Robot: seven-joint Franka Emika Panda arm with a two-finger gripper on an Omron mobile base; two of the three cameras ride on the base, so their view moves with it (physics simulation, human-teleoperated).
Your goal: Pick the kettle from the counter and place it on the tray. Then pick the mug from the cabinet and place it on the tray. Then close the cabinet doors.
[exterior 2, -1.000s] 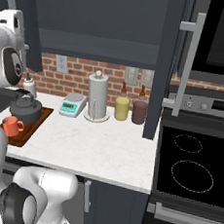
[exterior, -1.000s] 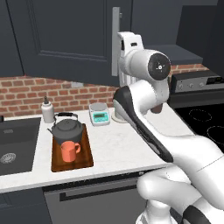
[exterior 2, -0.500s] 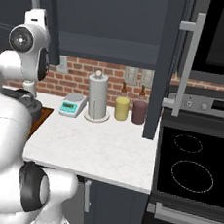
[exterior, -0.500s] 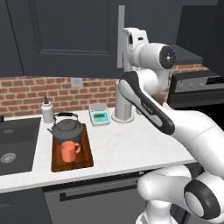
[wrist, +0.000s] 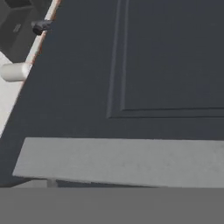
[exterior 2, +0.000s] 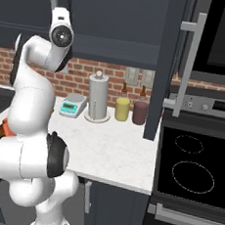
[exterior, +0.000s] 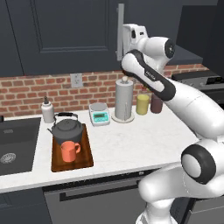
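Observation:
The dark grey kettle (exterior: 65, 129) and the orange-red mug (exterior: 69, 151) both stand on the brown tray (exterior: 85, 161) on the white counter (exterior: 144, 140). My gripper (exterior: 124, 43) is raised high against the front of the cabinet's left door (exterior: 65, 35), right beside its silver bar handle (exterior: 120, 26). Its fingers are spread and hold nothing. Up close, the hand view has the door panel (wrist: 166, 57) with the handle (wrist: 118, 162) across the bottom. The right door (exterior 2: 166, 66) stands open, swung out edge-on with its handle (exterior 2: 189, 58).
A paper-towel cylinder (exterior: 124, 99), a small scale (exterior: 99, 113), a yellow jar (exterior: 142, 104) and a maroon jar (exterior: 156, 104) line the brick wall. A soap bottle (exterior: 47, 111) and sink (exterior: 13, 144) lie left, a stove (exterior 2: 193, 162) right.
My arm has stayed up at the left door and pushed it. That door and its handle have swung inward toward the cabinet front. Kettle, mug and tray are unmoved.

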